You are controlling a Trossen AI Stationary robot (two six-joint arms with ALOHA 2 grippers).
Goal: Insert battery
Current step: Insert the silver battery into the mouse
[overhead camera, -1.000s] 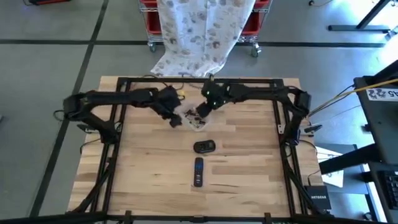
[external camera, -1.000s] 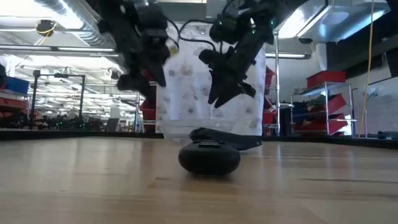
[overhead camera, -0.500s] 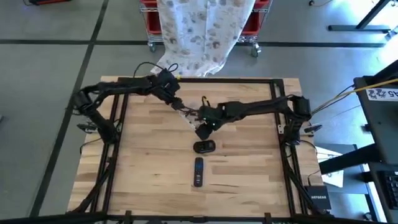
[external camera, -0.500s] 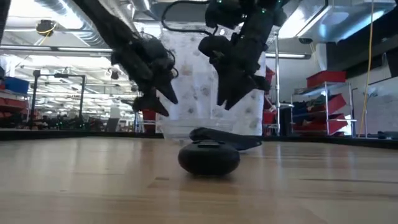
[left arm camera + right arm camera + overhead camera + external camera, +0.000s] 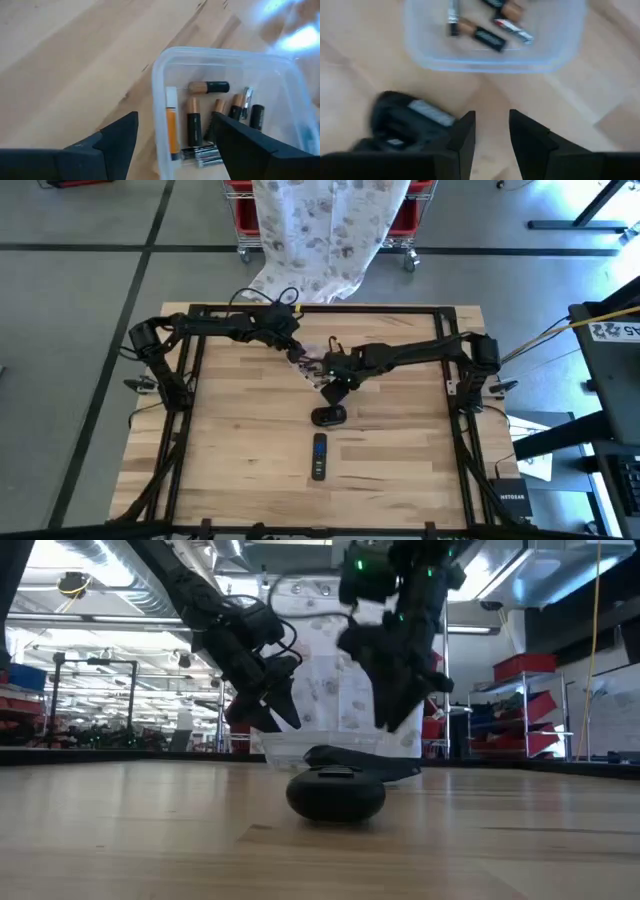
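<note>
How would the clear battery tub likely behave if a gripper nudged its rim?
The clear tub looks thin-walled and shallow, so it would probably slide on the smooth wooden table instead of tipping. The loose batteries inside are cylindrical and would likely roll and shift.

Bright even overhead light, ceiling glare in low view, right wrist view motion-blurred, soft shadows on table [image 5: 240, 440]

My arms: two dark jointed links, black cable loop by my left wrist.
My claws: matte black wedge fingers [image 5: 117, 142].
My right wrist: green lights.
</note>
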